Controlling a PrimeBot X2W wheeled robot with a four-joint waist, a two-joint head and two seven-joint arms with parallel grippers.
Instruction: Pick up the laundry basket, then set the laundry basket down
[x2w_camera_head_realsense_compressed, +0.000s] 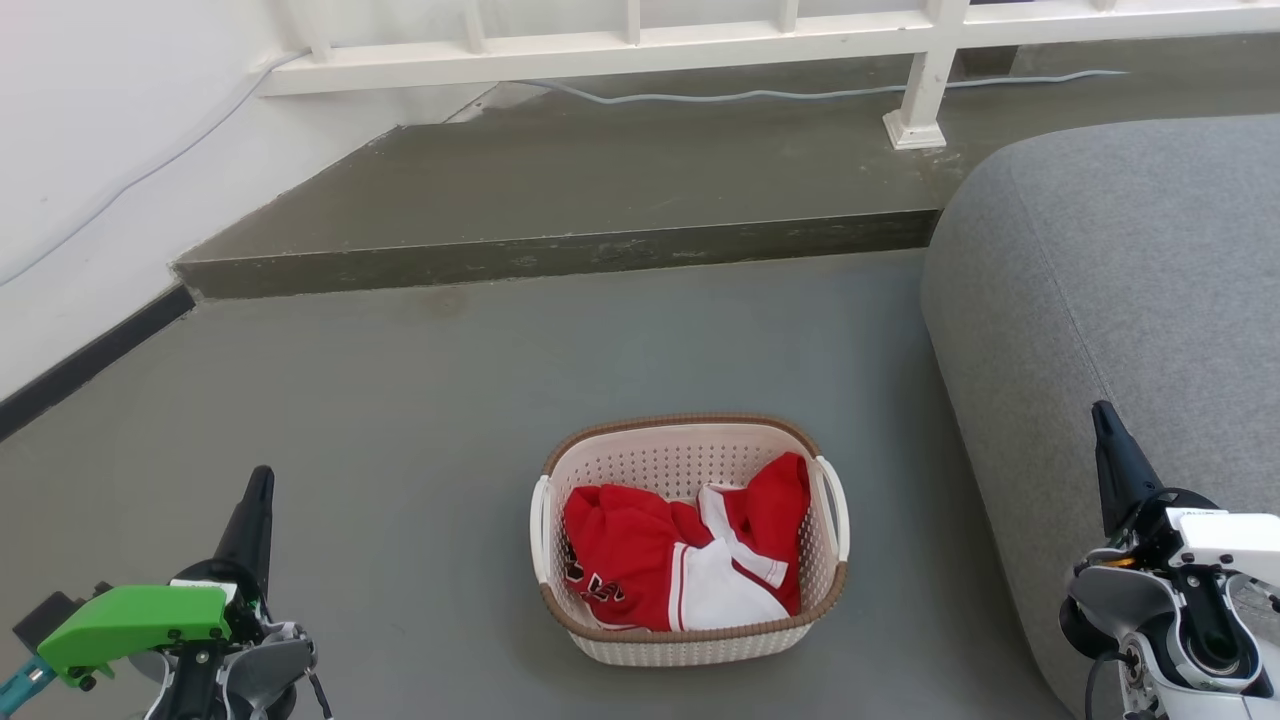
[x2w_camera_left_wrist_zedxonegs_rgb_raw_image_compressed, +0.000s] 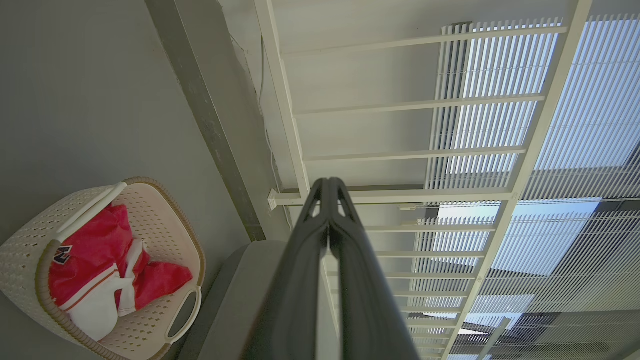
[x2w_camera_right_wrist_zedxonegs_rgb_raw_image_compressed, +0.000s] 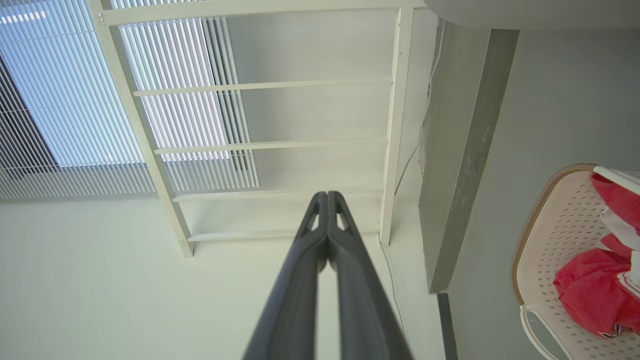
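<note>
The laundry basket stands on the grey floor in the lower middle of the head view, cream-white and perforated with a brown rim and white side handles; red and white clothes lie inside it. It also appears as the basket at lower left in the left wrist view and the basket at the right edge of the right wrist view. My left gripper is well to its left, fingers together and empty. My right gripper is to its right, in front of the sofa, also shut and empty. In the wrist views each gripper has its fingertips touching.
A grey sofa fills the right side, close to the basket. Beyond the basket a raised grey step crosses the floor, with a white railing and a cable on it. A white wall runs along the left.
</note>
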